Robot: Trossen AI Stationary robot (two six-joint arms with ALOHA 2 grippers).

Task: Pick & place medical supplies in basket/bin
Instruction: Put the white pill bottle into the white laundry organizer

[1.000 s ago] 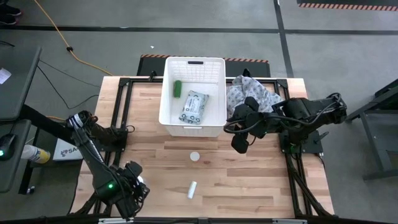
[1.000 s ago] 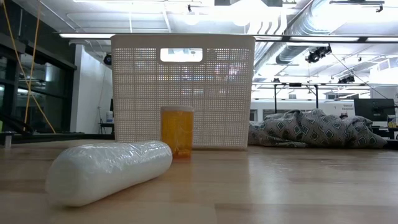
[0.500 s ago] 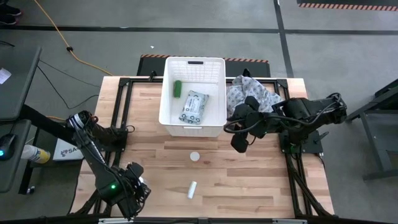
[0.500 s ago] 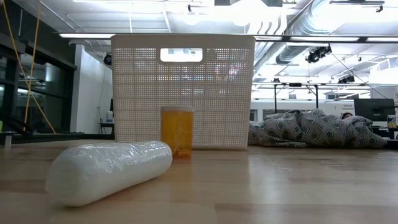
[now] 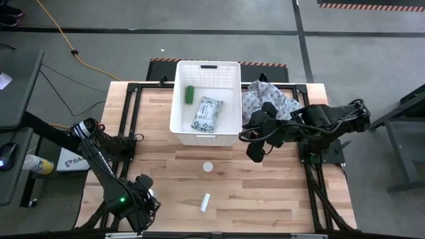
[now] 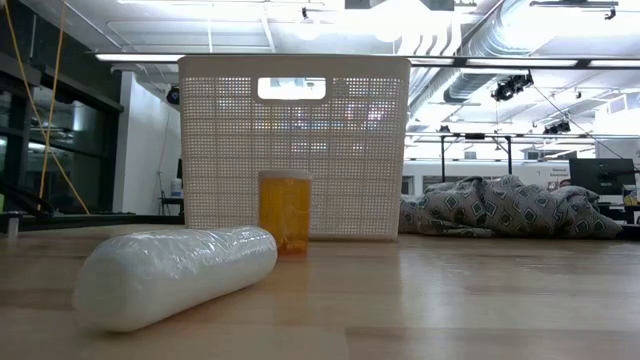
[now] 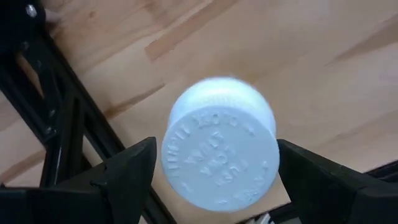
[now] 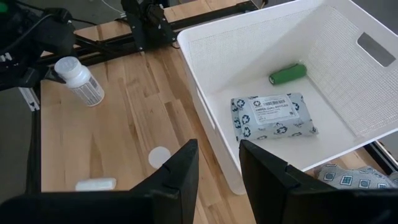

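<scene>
A white bottle (image 7: 221, 146) was clamped in the left pincer (image 5: 141, 202) at the surface's near-left corner, well apart from the bin (image 5: 206, 136); the right pincer (image 8: 217, 168) was held open beside the bin.

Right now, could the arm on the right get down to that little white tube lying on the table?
Probably yes. The small white tube lies alone on bare wood in front of the bin, nothing over it. The right tool is open and empty, though some way off.

- The table (image 5: 265, 192) was pale, smooth wood with visible grain.
- The basket (image 5: 229, 93) was white matt plastic, its walls lattice-perforated.
- The wipes packet (image 8: 273, 116) looked like soft printed film.
- The white bottle (image 7: 219, 143) had an embossed plastic cap.
</scene>
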